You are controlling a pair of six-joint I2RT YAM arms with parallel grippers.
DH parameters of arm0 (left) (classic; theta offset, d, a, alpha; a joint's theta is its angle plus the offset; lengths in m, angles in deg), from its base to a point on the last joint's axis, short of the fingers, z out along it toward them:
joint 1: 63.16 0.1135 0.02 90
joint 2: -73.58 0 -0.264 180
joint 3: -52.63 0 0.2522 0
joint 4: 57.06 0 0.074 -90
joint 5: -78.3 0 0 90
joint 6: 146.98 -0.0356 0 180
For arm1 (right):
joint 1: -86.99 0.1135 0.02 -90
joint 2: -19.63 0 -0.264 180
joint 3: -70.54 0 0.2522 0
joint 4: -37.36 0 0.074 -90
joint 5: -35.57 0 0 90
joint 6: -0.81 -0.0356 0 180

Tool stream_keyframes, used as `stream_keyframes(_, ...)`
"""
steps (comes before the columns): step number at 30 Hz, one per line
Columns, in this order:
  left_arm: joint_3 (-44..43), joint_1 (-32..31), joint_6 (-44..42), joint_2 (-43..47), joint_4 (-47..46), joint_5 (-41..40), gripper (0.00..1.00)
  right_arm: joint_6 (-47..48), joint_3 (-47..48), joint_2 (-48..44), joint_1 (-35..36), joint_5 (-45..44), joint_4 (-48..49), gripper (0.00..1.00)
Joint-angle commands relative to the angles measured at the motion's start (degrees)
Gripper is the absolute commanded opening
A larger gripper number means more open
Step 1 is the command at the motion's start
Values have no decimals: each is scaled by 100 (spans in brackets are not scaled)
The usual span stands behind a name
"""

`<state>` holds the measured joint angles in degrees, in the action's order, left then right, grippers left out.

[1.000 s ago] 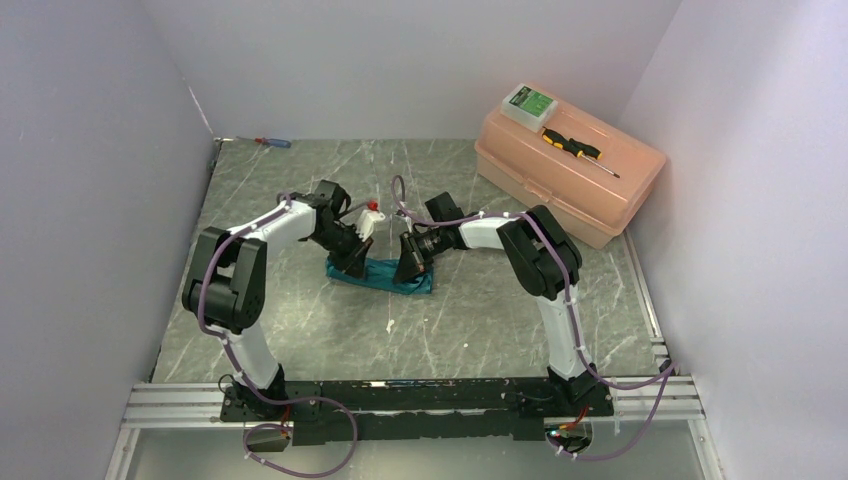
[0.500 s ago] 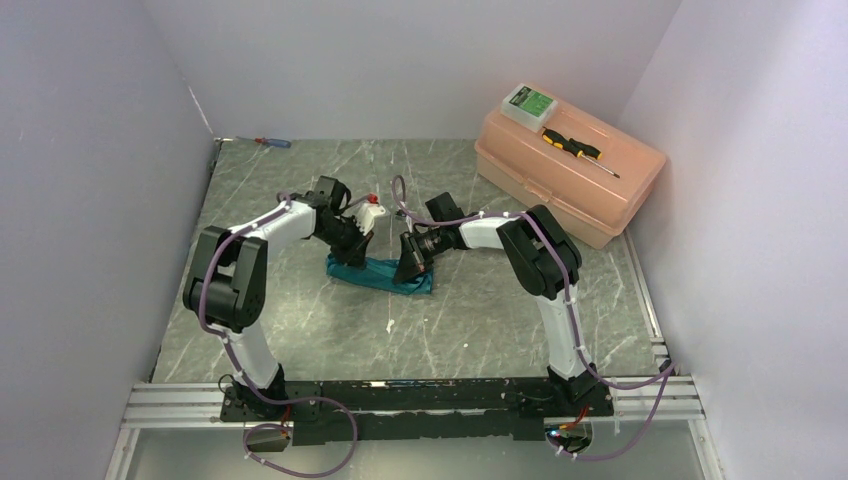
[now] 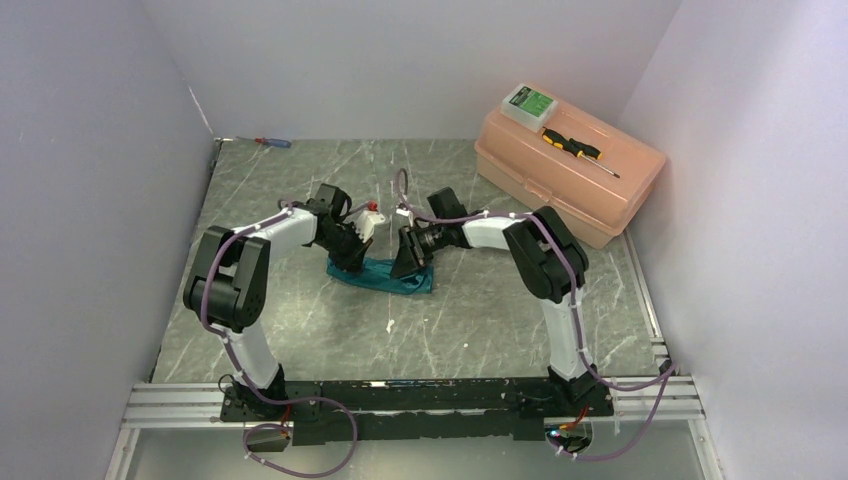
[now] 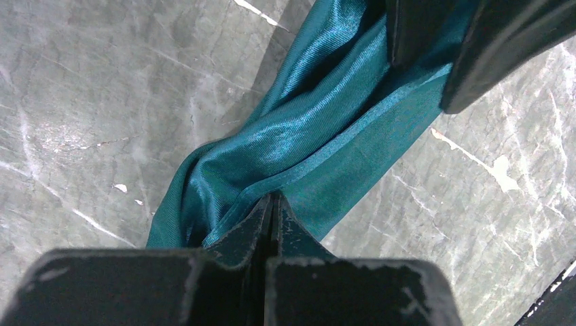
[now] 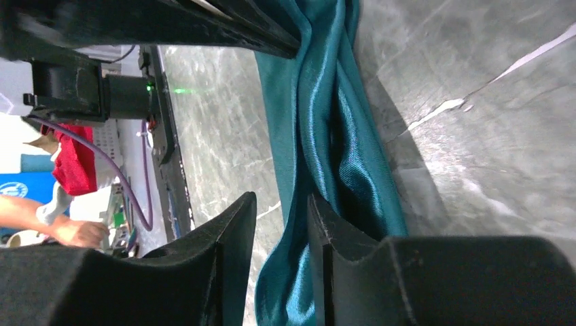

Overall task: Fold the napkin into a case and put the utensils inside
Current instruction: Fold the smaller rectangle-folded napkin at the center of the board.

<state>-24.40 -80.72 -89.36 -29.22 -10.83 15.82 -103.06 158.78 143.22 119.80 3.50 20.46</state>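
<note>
The teal napkin [image 3: 385, 276] lies bunched in a narrow oblong on the marble table, between the two grippers. My left gripper [image 3: 349, 263] is at its left end. In the left wrist view its fingertips [image 4: 274, 197] are pressed together on the napkin's [image 4: 326, 129] hem. My right gripper [image 3: 408, 266] is at the right part of the cloth. In the right wrist view its jaws [image 5: 282, 198] stand apart, with a fold of the napkin [image 5: 326, 122] lying loose between them against one finger. The utensils are out of view.
A peach toolbox [image 3: 590, 190] stands at the back right, with a green-and-white box [image 3: 528, 103] and a yellow-and-black screwdriver [image 3: 575, 148] on its lid. A red-and-blue screwdriver [image 3: 270, 142] lies at the back left corner. Walls close in on both sides.
The right gripper's jaws have come apart and let go of the napkin. The left gripper stays shut and has shifted only slightly at the cloth's left end.
</note>
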Motion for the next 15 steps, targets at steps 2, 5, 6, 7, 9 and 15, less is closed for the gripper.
stream_keyframes(2,302,7,-186,-34,-44,-409,3,-180,-167,-888,-301,-407,605,38)
stream_keyframes(5,323,7,-152,-6,-35,-373,3,63,-571,-1426,-376,-856,697,37)
stream_keyframes(6,316,7,-139,-8,-34,-373,3,259,-710,-1597,-376,-983,622,36)
stream_keyframes(7,303,15,-142,-11,-20,-381,3,394,-895,-1812,-360,-1116,620,36)
stream_keyframes(9,282,16,-107,-41,-4,-345,3,554,-1236,-2139,-310,-1292,697,37)
stream_keyframes(15,220,16,-52,-61,9,-320,3,607,-2094,-2897,128,-2409,1108,37)
